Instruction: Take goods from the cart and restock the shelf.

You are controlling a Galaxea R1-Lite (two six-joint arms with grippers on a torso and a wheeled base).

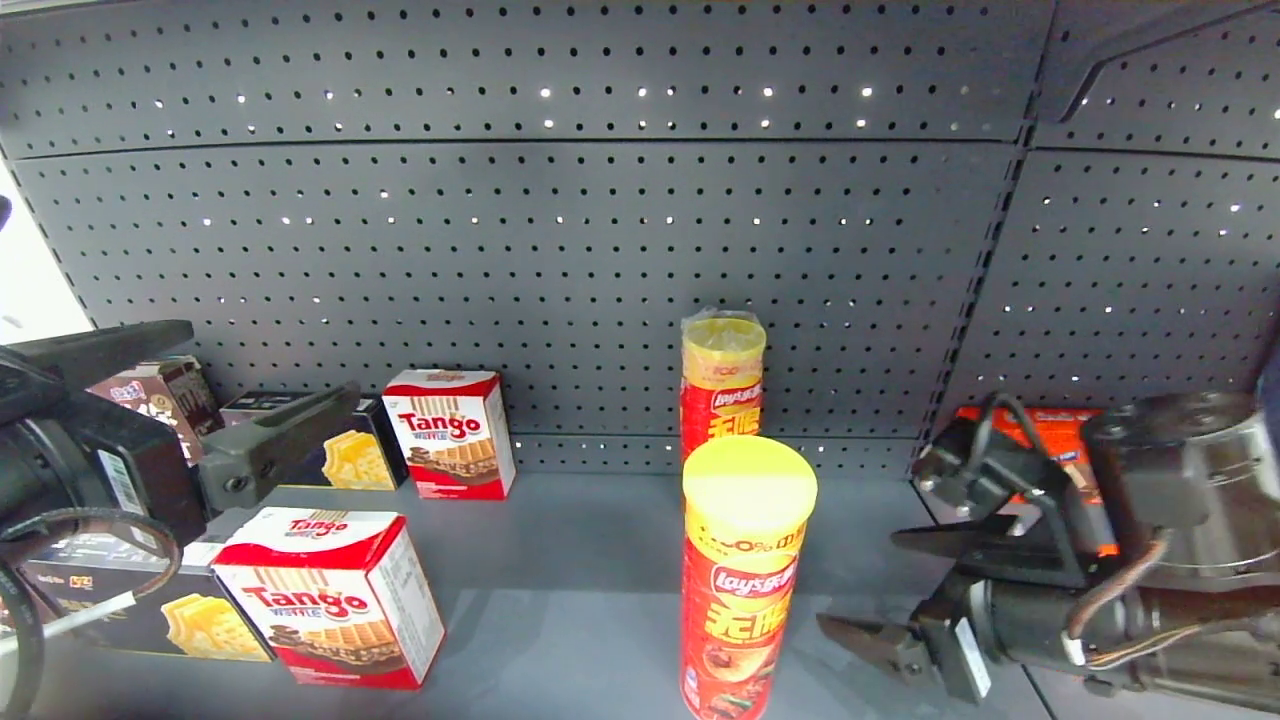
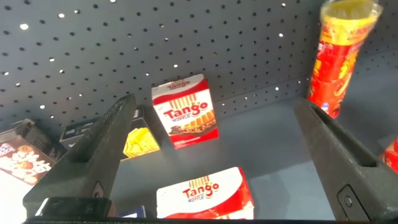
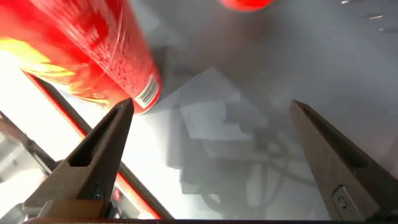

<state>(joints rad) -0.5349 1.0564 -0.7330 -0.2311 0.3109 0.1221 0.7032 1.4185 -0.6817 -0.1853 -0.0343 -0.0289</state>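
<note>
Against a dark grey perforated back panel (image 1: 560,250), pricked with points of light across the whole bay, a grey shelf (image 1: 580,560) carries snack goods in loose rows front to back.

The right gripper (image 1: 865,583) sits low over the right side of the shelf. Its fingers (image 1: 850,635) are spread wide and hold nothing, and they point toward the front can (image 1: 745,580), which is just beside them but not touching. From the right wrist, the red wall of that can stands near one finger, with bare shelf between the two.

The left gripper (image 1: 270,362) hangs at the left side above the boxes, its fingers (image 1: 290,435) likewise wide apart and empty.

The front can, red with a yellow lid, stands upright near the shelf's front edge at about mid-width, its long axis vertical and its lid up. The rear can (image 1: 722,385) stands upright straight behind it, close to the back panel and well apart from it.

To the left, a red-and-white front wafer box (image 1: 330,600) stands upright near the front edge. A matching rear wafer box (image 1: 452,432) stands farther back. A dark box (image 1: 350,450) sits just beside the rear one, and a second dark box (image 1: 170,615) is just beside the front one.

A brown box (image 1: 165,390) stands at the far left rear. An orange box (image 1: 1050,425) shows behind the right arm.
</note>
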